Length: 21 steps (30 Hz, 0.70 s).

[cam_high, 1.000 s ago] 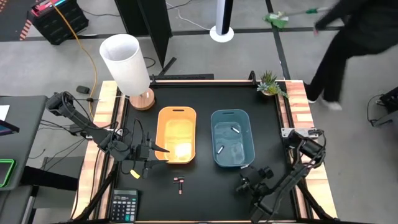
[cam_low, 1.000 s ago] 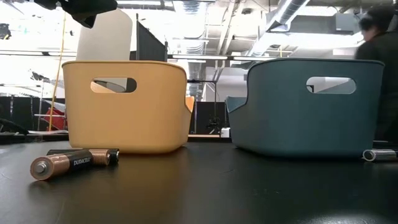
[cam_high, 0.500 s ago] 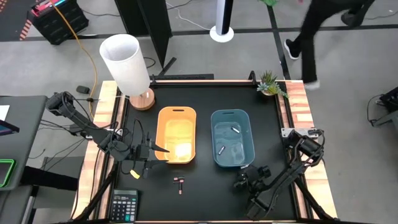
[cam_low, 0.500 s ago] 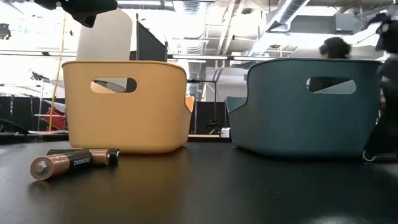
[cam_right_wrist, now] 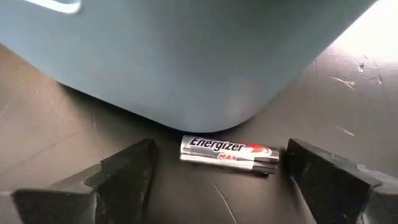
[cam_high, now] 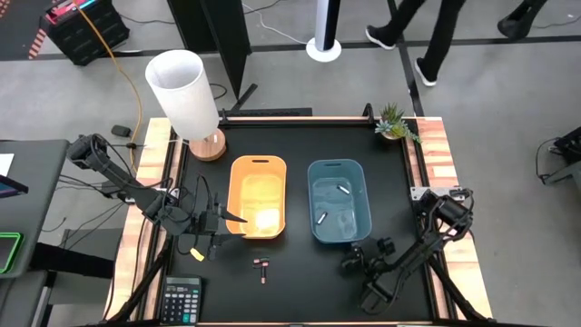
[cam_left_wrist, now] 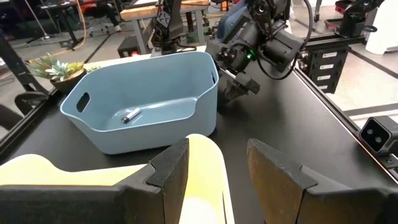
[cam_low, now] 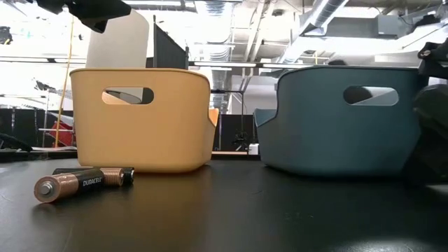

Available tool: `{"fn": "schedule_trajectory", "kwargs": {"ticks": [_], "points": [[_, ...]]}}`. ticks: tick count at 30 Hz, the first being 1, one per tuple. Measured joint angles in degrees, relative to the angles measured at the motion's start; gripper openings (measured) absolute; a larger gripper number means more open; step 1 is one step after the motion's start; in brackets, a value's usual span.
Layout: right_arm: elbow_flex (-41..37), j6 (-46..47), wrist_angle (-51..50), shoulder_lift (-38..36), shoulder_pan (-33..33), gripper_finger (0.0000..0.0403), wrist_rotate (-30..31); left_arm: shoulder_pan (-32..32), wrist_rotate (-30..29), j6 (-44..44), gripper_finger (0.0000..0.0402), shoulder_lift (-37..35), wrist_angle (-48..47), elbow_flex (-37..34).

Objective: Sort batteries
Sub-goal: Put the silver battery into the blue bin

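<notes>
Left hand (cam_high: 238, 218) hung over the near corner of the yellow bin (cam_high: 259, 196), fingers spread moderately and empty, unmoved across the last second. Just off that bin's near side, two dark batteries (cam_high: 262, 266) lay side by side on the desk (cam_high: 300, 282), untouched; the low view showed them (cam_low: 80, 183) as copper-ended Duracells. Next came the blue bin (cam_high: 339, 202), with two silver batteries (cam_high: 332, 203) already inside. Right hand (cam_high: 352, 263) had already been by the blue bin's near corner and dropped low there, so it now blocked the silver battery the low view had shown a second before. In its wrist view, that silver Energizer (cam_right_wrist: 229, 152) lay on the desk between the wide-open fingers, touching or nearly touching the bin wall. By the look of it, the approach was done and closing on that battery was next; the wall left little room.
</notes>
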Motion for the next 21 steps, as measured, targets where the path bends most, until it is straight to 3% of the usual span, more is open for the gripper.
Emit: {"fn": "schedule_trajectory", "kwargs": {"ticks": [9, 21], "points": [[-2.6, -0.1, 3.6, -0.1, -0.5, 0.0361, 0.8, 0.0, 0.0, -0.4, 0.0157, 0.0, 0.0, 0.0], [-1.9, -0.6, 4.3, 0.1, 0.7, 0.023, 0.4, 0.0, 0.0, -0.7, 0.0157, 0.0, 0.0, 0.0]]}}
